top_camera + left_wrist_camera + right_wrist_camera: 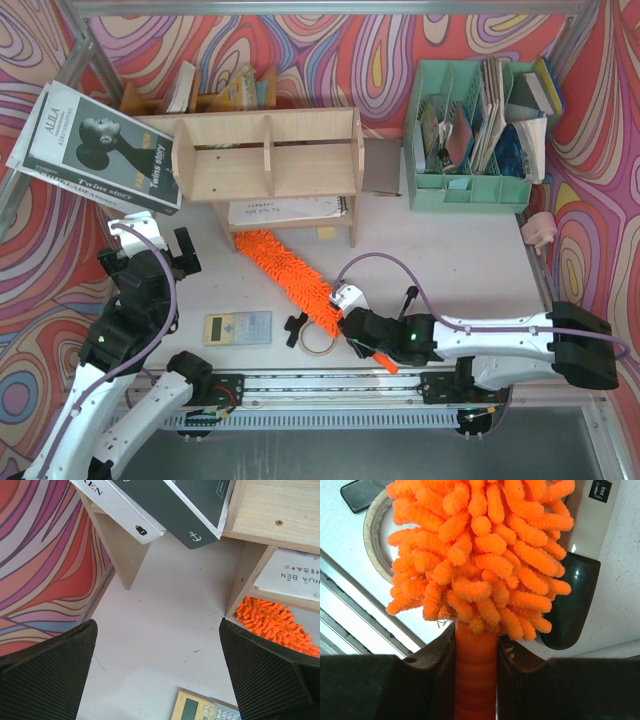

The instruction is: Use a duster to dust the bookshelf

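Top external view shows the right hand [350, 318] closed on the duster [290, 275] at the neck, where the smooth plastic handle [387, 361] meets the pile. The right wrist view confirms it: both fingers [432, 667] press against the ribbed orange stem, one on each side. From that grip the duster's long axis runs diagonally away and to the left across the bench [450, 250]. Its far tip lies under the lowest board of the bookshelf [270, 150], close by the left leg. So the shelf lies ahead and to the left of the right hand, and a sweep along its boards looks like this arm's job. The left hand [184, 255] hovers beside the shelf's left end, spread wide and empty. The pile is soft chenille, thick nubby strands that should give on contact. The shelf is pale, hard, flat-edged plywood with upright dividers. A tape roll [320, 341] sits just beside the pile near the grip.
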